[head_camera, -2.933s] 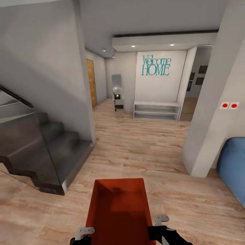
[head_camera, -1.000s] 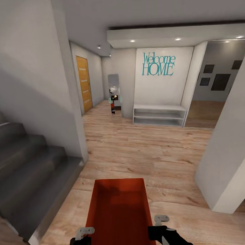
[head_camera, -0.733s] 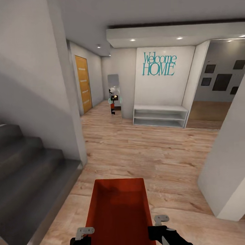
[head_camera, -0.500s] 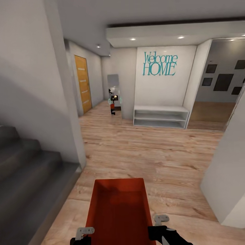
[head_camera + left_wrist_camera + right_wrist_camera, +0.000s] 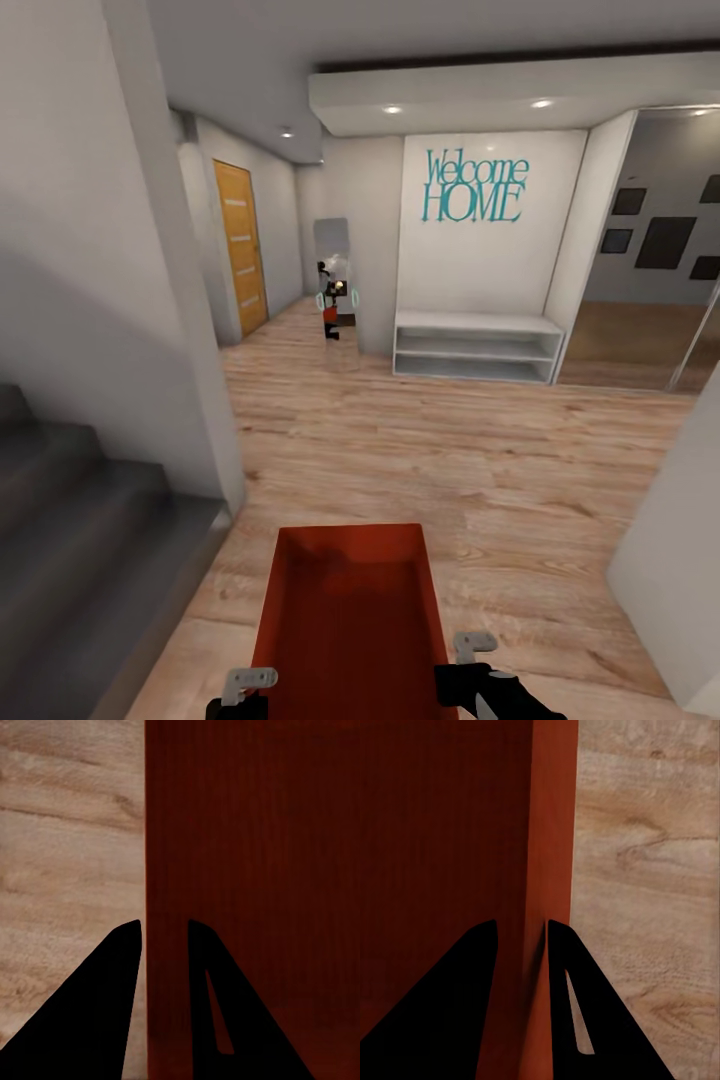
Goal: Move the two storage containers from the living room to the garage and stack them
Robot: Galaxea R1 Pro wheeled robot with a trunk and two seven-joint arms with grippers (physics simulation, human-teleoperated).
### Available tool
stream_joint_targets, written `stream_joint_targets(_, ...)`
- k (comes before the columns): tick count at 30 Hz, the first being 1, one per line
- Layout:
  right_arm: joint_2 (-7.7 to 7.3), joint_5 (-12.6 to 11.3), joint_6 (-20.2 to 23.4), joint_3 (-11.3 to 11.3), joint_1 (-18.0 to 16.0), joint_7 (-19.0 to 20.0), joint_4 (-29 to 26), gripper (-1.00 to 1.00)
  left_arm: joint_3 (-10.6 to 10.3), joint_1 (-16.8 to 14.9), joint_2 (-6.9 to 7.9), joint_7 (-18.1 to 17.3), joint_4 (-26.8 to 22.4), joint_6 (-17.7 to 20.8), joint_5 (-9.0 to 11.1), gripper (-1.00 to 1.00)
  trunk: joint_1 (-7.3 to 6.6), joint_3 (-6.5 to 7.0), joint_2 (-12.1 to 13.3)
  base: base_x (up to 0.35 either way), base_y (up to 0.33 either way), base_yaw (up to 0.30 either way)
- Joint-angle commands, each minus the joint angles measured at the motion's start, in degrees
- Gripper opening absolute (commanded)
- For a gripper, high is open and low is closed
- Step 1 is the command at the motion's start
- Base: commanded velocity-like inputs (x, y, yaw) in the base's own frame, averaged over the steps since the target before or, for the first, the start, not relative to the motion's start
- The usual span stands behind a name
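You carry one orange-red open-top plastic storage bin (image 5: 350, 620) low and near, over the light wood plank floor (image 5: 450, 450). Your left claw (image 5: 165, 937) pinches the bin's left wall and your right claw (image 5: 521, 937) its right wall, each clamped on the thin rim. A sharp turn could make those thin walls slip free. At near left, the white wall corner (image 5: 215, 440) and grey stairs (image 5: 90, 540) could snag the bin.

Orange-red open storage container (image 5: 350, 620), level, held aloft
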Motion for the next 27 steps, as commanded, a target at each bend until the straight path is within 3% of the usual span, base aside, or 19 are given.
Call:
stream_joint_targets(1,-0.08,-0.1,0.3,0.4,0.0,0.0,0.1,-1.0,-0.3,-0.1,0.93,0.2,-0.1,-1.5,0.5,-1.0,0.03,-0.06,0.0,0.341,0.0,0.0)
stream_joint_targets(27,-0.07,-0.1,0.3,0.5,0.0,0.0,0.1,-1.0,-0.3,-0.1,0.93,0.2,-0.1,-1.5,0.5,-1.0,0.03,-0.06,0.0,0.341,0.0,0.0)
